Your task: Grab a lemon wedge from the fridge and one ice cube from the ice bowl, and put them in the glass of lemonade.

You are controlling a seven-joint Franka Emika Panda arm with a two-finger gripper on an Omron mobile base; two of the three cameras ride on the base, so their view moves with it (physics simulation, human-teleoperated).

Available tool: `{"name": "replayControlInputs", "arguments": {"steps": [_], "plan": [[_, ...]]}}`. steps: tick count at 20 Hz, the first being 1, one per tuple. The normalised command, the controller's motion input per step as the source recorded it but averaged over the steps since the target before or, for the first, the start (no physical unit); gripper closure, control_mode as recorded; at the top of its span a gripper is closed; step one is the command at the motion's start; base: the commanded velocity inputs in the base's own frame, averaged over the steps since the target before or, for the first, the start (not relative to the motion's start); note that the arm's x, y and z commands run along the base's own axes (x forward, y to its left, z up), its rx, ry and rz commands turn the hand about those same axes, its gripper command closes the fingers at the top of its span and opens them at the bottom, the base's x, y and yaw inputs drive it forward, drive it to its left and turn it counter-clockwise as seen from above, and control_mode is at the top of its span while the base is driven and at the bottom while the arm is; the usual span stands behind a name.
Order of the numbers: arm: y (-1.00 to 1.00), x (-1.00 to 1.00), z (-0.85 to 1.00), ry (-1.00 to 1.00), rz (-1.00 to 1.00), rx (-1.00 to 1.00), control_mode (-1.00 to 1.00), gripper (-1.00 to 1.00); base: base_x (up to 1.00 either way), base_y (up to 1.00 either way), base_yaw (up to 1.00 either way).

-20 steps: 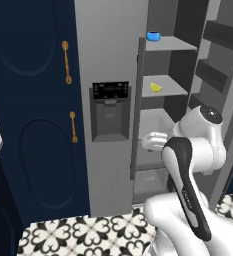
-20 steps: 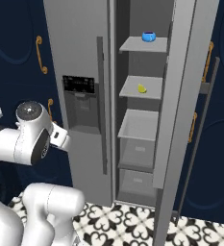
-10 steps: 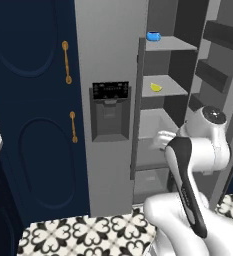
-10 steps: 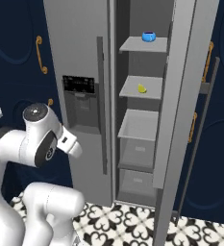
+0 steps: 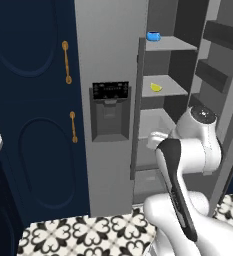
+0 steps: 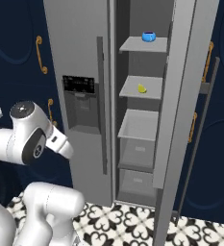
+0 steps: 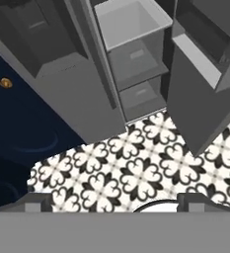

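Note:
The grey fridge [image 5: 108, 60] [image 6: 80, 43] stands with its right door [image 6: 180, 96] swung open. On the second shelf inside lies the yellow lemon wedge [image 5: 156, 88] [image 6: 142, 89]. My arm is folded in front of the fridge, with the hand [image 5: 155, 140] [image 6: 60, 141] low, below the lemon's shelf and apart from it. My gripper [image 7: 115, 202] points down at the floor before the fridge, open and holding nothing. The ice bowl, ice cube and glass of lemonade are out of view.
A small blue object [image 5: 153, 36] [image 6: 148, 36] sits on the top shelf. Grey drawers [image 6: 140, 125] [image 7: 131, 20] fill the lower fridge. The open door [image 7: 200, 99] with its shelves juts out on the right. Navy cabinets [image 5: 33, 100] with brass handles [image 5: 66, 62] flank the fridge above patterned tile floor [image 7: 136, 163].
The arm has shifted slightly in front of the fridge. The gripper stays open, and the lemon wedge and blue object have not moved.

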Motion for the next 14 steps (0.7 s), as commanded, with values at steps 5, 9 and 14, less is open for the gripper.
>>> {"name": "replayControlInputs", "arguments": {"steps": [5,9,14], "plan": [[0.50,-0.02,-0.15,0.00,0.00,-0.07,-1.00,-1.00,0.00,0.00,0.00],[0.00,0.00,0.00,0.00,0.00,0.00,1.00,-1.00,-0.21,-0.21,0.00],[0.00,0.00,0.00,0.00,0.00,0.00,1.00,-1.00,-0.02,-0.84,-0.01]]}}
